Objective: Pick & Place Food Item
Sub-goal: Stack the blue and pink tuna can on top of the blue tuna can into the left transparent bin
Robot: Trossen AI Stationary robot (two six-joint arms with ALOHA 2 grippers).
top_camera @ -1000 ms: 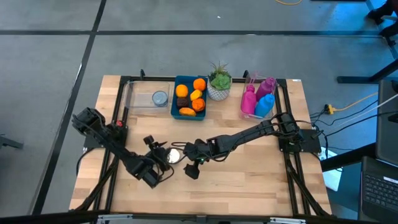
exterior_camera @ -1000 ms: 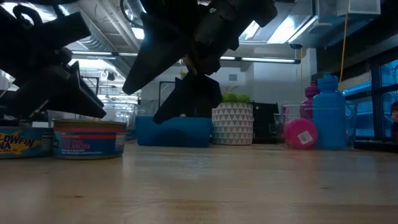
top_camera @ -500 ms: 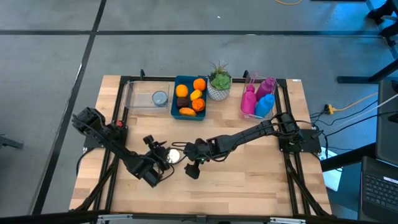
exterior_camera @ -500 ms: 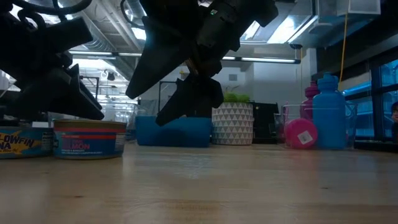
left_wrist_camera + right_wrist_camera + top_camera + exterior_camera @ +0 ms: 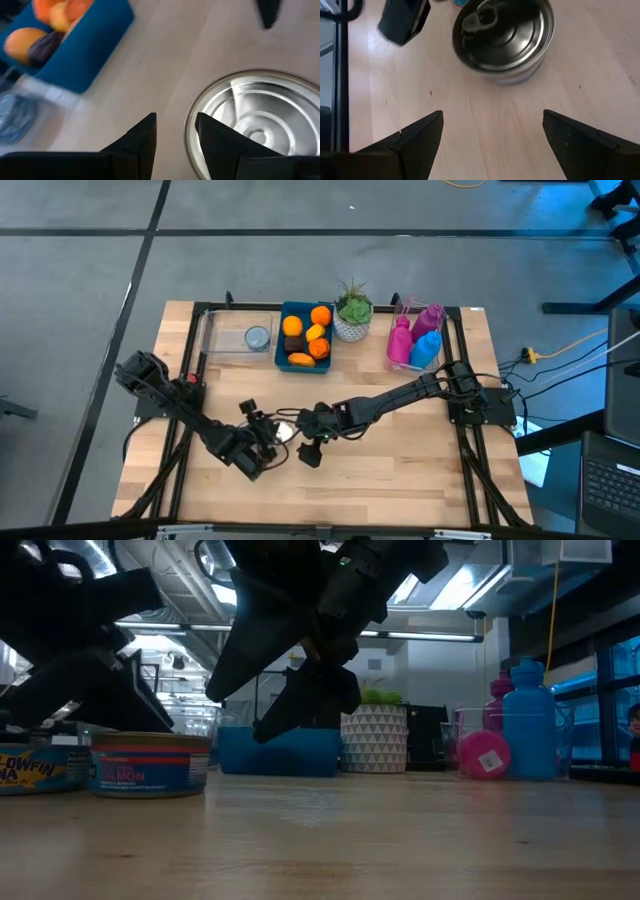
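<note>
can (image 5: 283, 431) mid-table, upright, between both arms | left gripper (image 5: 266, 448) jaws narrow, astride can's rim, nothing lifted | right gripper (image 5: 307, 451) jaws wide, empty, can just ahead | left nearer

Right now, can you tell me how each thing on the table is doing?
Can: upright on the table, lid shut, pull tab flat.
Left gripper: fingers partly open, straddling the can's rim.
Right gripper: fingers wide open, holding nothing, aimed at the can.
Blue bin: filled with orange and brown food.
Clear tray: holds one round can.
Bottles: in a clear holder.
Plant: upright in its pot.
</note>
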